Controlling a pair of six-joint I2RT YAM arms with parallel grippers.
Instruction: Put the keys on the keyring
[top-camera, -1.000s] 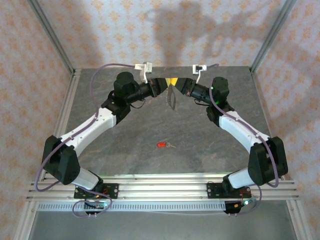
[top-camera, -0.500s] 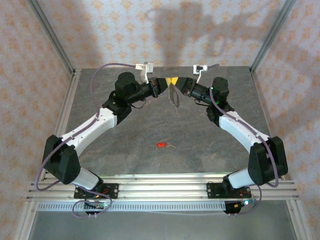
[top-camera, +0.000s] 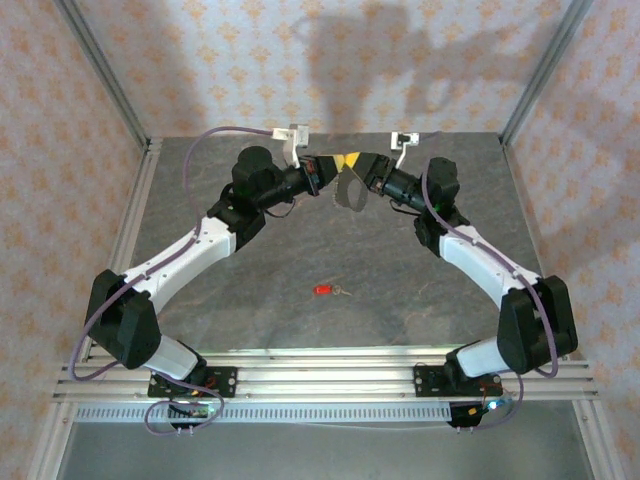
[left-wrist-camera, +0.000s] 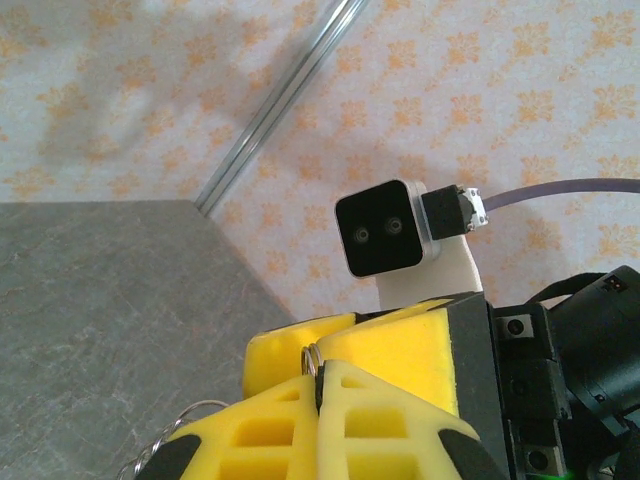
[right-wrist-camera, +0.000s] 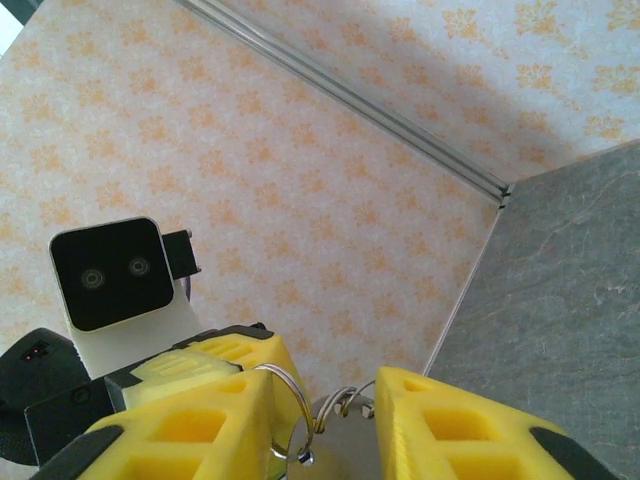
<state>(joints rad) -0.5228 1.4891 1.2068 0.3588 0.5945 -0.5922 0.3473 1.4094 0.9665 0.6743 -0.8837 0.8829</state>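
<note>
From above, a dark grey stone-patterned table (top-camera: 250, 270) sits inside pale peach walls (top-camera: 200, 60) printed with orange flowers, with aluminium posts (top-camera: 100, 70) in the far corners and slotted rails (top-camera: 320, 370) along the near edge. The left gripper (top-camera: 336, 168) and right gripper (top-camera: 360, 170) meet nose to nose above the far middle, and the thin pale wire keyring (top-camera: 350, 192) hangs between them. The small red-headed key (top-camera: 322, 290) lies on the table, well apart, nearer the bases.

The left wrist view has the left gripper (left-wrist-camera: 318, 378) with its yellow fingers pressed together, pinching the keyring (left-wrist-camera: 311, 357); grey table (left-wrist-camera: 100, 300) and flowered wall (left-wrist-camera: 500, 100) lie behind.

In the right wrist view the right gripper (right-wrist-camera: 325, 378) stands part-way open. The keyring (right-wrist-camera: 322, 422) sits in the gap; I cannot tell whether it is gripped there. A post (right-wrist-camera: 350, 95) crosses the wall (right-wrist-camera: 250, 150) above the table (right-wrist-camera: 570, 300).
</note>
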